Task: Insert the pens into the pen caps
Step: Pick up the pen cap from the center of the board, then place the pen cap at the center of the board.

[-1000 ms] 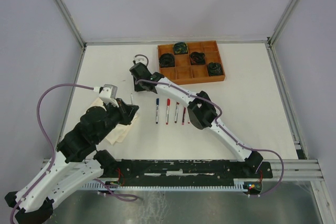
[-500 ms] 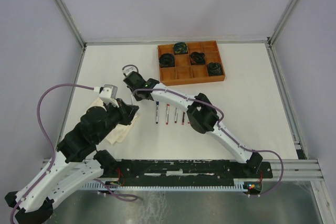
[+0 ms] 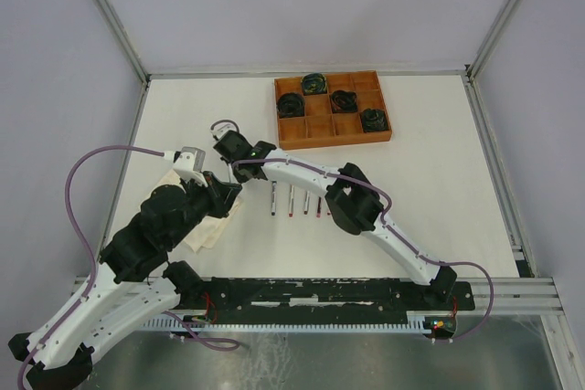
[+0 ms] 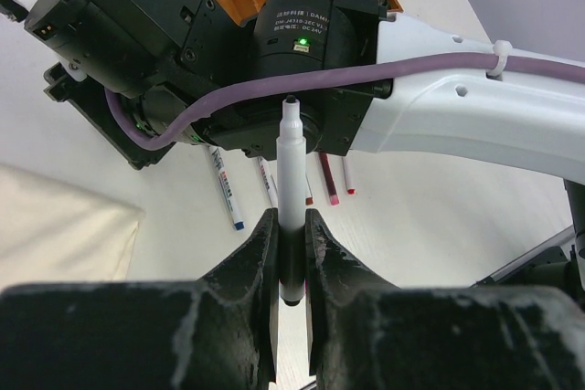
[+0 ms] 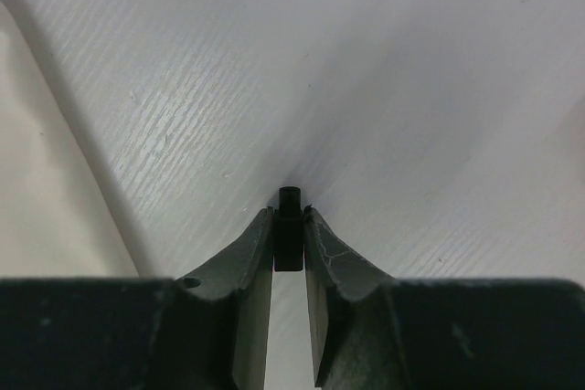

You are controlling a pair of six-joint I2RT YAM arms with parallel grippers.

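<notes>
Your right tool [image 5: 289, 215], pinching a black cap [image 5: 290, 239], now sits closer to the pen [image 4: 292, 157] clamped in your left tool [image 4: 291, 218]; align them squarely.

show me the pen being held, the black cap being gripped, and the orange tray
white pen [image 4: 291, 166]: left wrist view, middle of its white barrel.
black pen cap [image 5: 289, 226]: right wrist view, the cap's visible side.
orange tray [image 3: 338, 141]: top external view, its near wall.
</notes>
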